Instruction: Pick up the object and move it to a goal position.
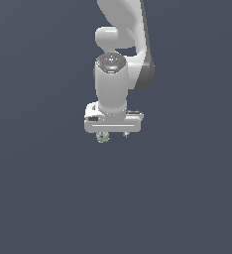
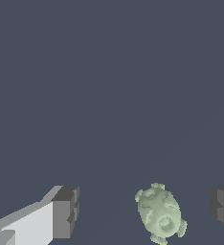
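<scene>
The object (image 2: 159, 214) is a tiny pale green, lumpy blob lying on the dark grey floor. In the wrist view it sits between my two dark fingertips (image 2: 66, 210), touching neither and closer to the other fingertip (image 2: 223, 206). My gripper (image 2: 145, 210) is open around it. In the exterior view the white gripper bar (image 1: 113, 122) hangs low over the floor, and the object (image 1: 103, 137) peeks out under the bar's end on the exterior view's left. The gripper (image 1: 114, 134) shows there only as small stubs below the bar.
The white arm (image 1: 120, 44) reaches down from the top of the exterior view. Around it is only uniform dark grey floor (image 1: 48, 188).
</scene>
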### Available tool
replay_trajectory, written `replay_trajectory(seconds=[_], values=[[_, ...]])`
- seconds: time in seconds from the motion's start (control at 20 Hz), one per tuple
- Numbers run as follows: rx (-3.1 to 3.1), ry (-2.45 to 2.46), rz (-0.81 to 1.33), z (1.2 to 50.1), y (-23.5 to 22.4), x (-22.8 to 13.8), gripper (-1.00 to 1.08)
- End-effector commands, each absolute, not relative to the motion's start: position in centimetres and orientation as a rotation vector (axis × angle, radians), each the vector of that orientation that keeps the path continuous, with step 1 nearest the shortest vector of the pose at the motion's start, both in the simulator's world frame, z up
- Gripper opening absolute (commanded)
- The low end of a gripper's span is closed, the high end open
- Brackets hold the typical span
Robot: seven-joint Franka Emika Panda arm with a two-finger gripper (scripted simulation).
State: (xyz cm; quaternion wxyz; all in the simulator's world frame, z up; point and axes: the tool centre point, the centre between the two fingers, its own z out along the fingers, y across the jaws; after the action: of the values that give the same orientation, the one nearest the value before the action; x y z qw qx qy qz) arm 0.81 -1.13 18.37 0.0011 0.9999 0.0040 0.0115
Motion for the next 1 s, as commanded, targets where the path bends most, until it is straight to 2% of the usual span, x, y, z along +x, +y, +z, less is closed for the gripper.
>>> replay_trajectory(seconds=[0.0, 0.5, 0.95], values=[[3.139, 0.013, 0.036, 18.4, -1.1, 0.8, 1.0], [3.145, -0.009, 0.051, 19.8, -2.9, 0.8, 1.0], [3.143, 0.036, 0.047, 19.0, -3.2, 0.2, 1.0]])
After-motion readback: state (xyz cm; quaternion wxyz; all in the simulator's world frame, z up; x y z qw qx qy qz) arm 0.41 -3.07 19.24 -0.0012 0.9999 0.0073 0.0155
